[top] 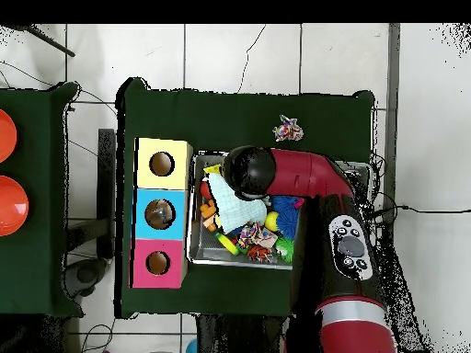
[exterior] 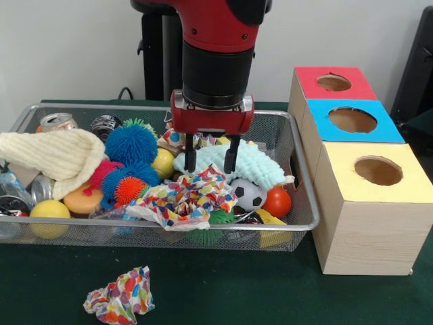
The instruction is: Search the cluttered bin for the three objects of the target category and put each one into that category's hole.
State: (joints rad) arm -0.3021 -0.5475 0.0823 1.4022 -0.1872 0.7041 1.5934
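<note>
The wire mesh bin (exterior: 306, 177) is full of mixed clutter. My gripper (exterior: 211, 168) hangs over its middle, open and empty, its two black fingers (exterior: 191, 160) just above a mint fuzzy cloth (exterior: 254, 164) and a crumpled patterned paper (exterior: 186, 196). A bit of clear plastic with blue (exterior: 9, 185) shows at the bin's left end; I cannot tell if it is a bottle. No other bottle shows. The red-topped box (exterior: 308, 80) stands farthest right at the back, with its hole (exterior: 333, 82) unblocked. In the overhead view my arm (top: 294, 171) covers part of the bin (top: 192, 213) and the gripper.
The blue-topped box (exterior: 385, 132) and the yellow-topped box (exterior: 413, 179) stand in a row in front of the red one. The bin holds spiky balls (exterior: 131, 143), cans (exterior: 57, 122), a cream knitted cloth (exterior: 54, 156), yellow balls (exterior: 49, 211) and a small football (exterior: 247, 195). A crumpled paper (exterior: 120, 296) lies on the table.
</note>
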